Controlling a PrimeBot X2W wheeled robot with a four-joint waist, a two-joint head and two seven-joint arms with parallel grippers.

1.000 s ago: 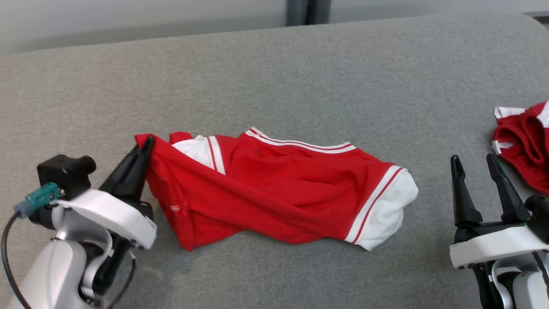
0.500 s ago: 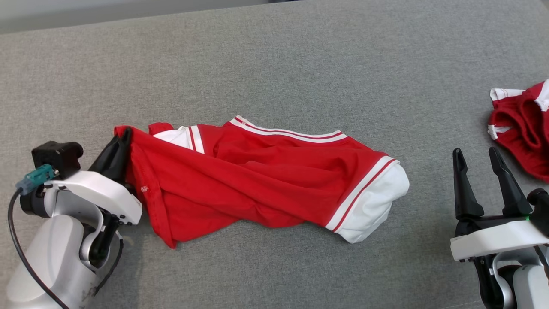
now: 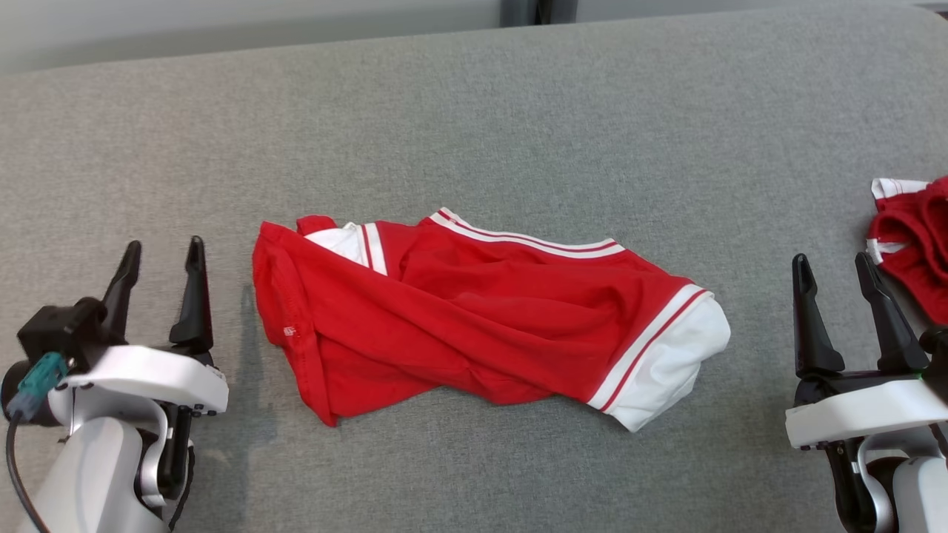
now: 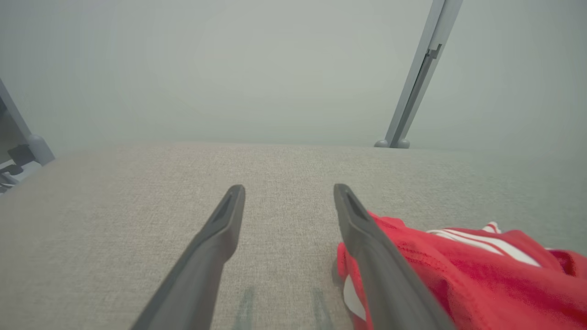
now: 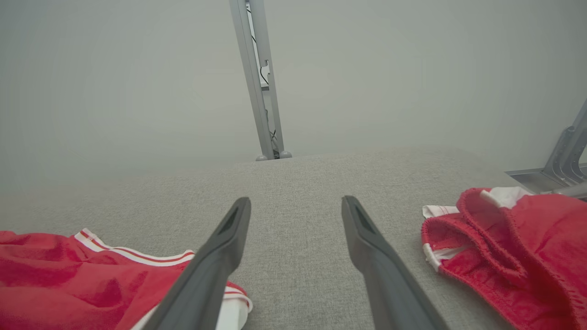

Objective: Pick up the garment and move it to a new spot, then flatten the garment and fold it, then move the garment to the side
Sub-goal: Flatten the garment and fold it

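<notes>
Red garment (image 3: 474,326) lies crumpled mid grey cushion (image 3: 474,111), long axis running L-R. L gripper (image 3: 164,244), jaws wide & empty, sits just off garment's left end. It's nearer than R gripper (image 3: 830,259), also wide & empty, off garment's white-cuffed right end.

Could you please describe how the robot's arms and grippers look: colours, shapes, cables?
The left gripper and the right gripper each have two long, dark, tapering fingers on a curved white housing. The forearms are pale silver-grey. By the left wrist sit a black camera block and a teal connector with a thin black cable.
</notes>
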